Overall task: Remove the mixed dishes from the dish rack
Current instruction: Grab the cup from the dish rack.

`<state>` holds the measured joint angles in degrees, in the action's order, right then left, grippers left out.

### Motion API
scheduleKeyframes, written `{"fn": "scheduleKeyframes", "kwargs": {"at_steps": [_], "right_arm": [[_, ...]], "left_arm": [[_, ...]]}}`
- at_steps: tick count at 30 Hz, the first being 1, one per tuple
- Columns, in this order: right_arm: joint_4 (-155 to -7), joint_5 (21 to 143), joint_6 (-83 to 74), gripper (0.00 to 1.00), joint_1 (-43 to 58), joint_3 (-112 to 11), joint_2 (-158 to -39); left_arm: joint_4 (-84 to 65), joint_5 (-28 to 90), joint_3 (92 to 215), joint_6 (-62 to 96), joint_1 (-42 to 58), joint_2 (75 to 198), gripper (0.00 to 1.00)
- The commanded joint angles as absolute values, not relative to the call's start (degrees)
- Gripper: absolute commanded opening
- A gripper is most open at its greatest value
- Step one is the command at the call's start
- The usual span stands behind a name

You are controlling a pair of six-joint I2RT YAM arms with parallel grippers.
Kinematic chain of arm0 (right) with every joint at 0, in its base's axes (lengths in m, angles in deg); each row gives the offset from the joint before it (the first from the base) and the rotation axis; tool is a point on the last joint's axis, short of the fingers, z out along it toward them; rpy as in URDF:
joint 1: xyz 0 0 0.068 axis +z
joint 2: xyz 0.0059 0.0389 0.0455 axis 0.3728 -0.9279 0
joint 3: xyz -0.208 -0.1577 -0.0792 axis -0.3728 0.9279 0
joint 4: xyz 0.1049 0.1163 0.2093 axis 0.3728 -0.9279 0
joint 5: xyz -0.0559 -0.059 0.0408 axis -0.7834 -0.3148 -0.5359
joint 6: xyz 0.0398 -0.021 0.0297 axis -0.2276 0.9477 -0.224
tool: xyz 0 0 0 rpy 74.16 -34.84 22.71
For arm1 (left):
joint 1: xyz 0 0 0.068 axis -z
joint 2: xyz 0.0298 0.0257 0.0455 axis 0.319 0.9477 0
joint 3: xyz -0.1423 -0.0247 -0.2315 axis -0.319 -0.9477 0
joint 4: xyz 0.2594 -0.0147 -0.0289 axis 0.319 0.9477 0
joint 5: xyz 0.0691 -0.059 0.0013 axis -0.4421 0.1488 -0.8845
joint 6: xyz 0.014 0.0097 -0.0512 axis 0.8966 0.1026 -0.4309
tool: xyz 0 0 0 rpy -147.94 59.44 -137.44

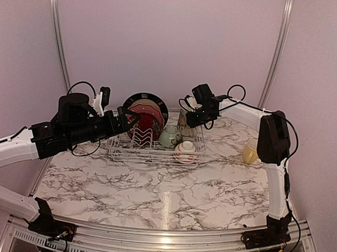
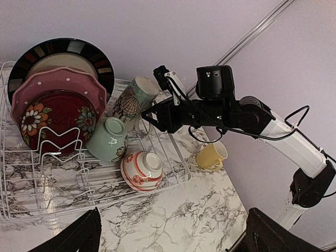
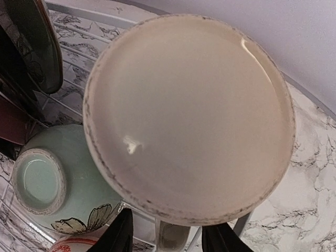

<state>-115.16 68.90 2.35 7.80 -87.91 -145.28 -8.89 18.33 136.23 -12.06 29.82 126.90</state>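
Only the right wrist view showed the mug (image 3: 189, 115) handle (image 3: 170, 237) between right gripper (image 3: 168, 227) fingers (image 3: 118, 239) spread apart, left gripper (image 2: 174, 212) splayed, empty

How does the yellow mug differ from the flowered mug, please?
The yellow mug is plain; the flowered mug is pale green with a printed pattern. The yellow mug stands upright on the table; the flowered mug leans bottom-up in the rack. The right gripper is at the flowered mug, away from the yellow mug. Both have a handle.

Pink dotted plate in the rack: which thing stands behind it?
A black-rimmed cream plate stands behind the pink dotted plate. Only its upper part shows; the rest is covered.
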Motion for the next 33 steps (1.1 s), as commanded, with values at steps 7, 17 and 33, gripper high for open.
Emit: {"fn": "scheduleKeyframes", "kwargs": {"at_steps": [7, 17, 33], "right_arm": [[-117.1, 68.5, -1.0, 0.4, 8.1, -90.4, -147.1], [-119.1, 68.7, -1.3, 0.33, 8.2, -93.4, -151.5], [-118.5, 65.7, -0.6, 0.25, 8.2, -94.5, -154.3]], "left_arm": [[-9.1, 17.8, 137.8, -11.2, 30.3, 127.1, 0.99], [-8.8, 17.3, 137.1, -11.2, 30.4, 125.7, 0.99], [-9.8, 17.0, 136.5, -11.4, 30.7, 125.6, 0.99]]}}
